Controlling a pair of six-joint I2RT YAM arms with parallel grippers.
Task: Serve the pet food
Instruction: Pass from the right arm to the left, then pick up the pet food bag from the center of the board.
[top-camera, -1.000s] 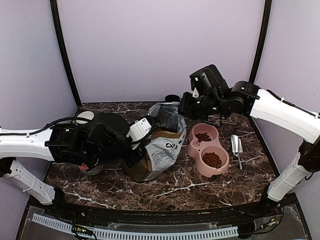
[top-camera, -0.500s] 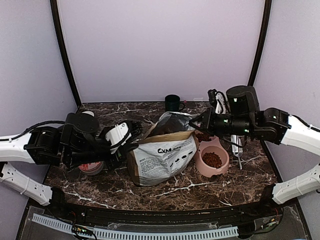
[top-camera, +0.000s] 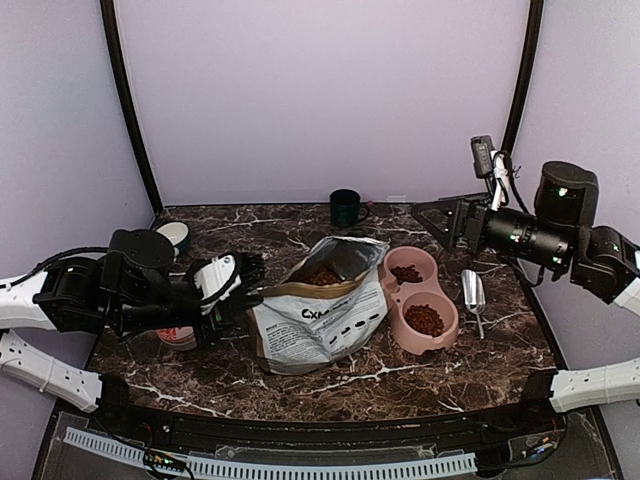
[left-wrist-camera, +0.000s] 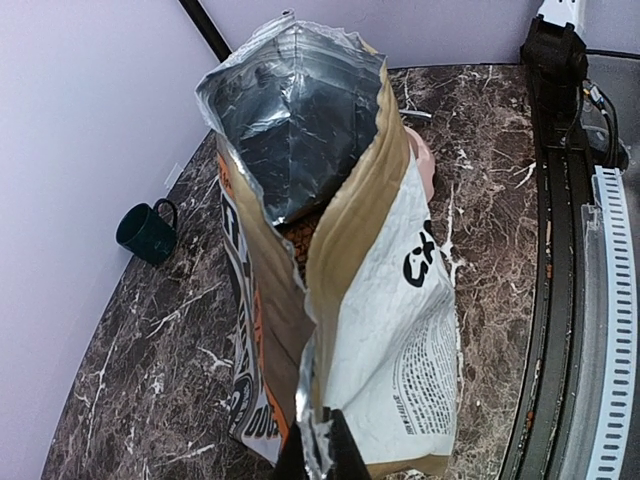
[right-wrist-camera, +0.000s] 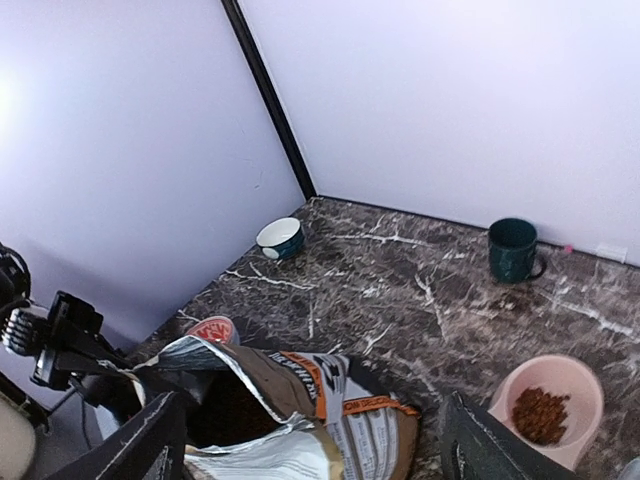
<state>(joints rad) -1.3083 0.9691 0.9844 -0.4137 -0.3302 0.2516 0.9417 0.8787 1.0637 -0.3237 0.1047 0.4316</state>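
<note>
My left pincer (top-camera: 246, 284) clamps the edge of the bag (top-camera: 325, 322), mouth pointing back-right. Pet food (top-camera: 425, 320) sits in both bowl (top-camera: 385, 296) wells, lined near-to-far; my right pincer (top-camera: 440, 222) hangs spread wide above, scoop (top-camera: 472, 291) beside

Left arm (top-camera: 80, 295): held low, stretched forward, left gripper (top-camera: 243, 278) clamped tight; right arm (top-camera: 570, 235): raised, right gripper (top-camera: 437, 217) spread wide

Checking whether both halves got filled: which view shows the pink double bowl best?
Top external: the whole pink double bowl shows, kibble in both halves. Right wrist catches one filled half; left wrist only a pink sliver behind the bag.
</note>
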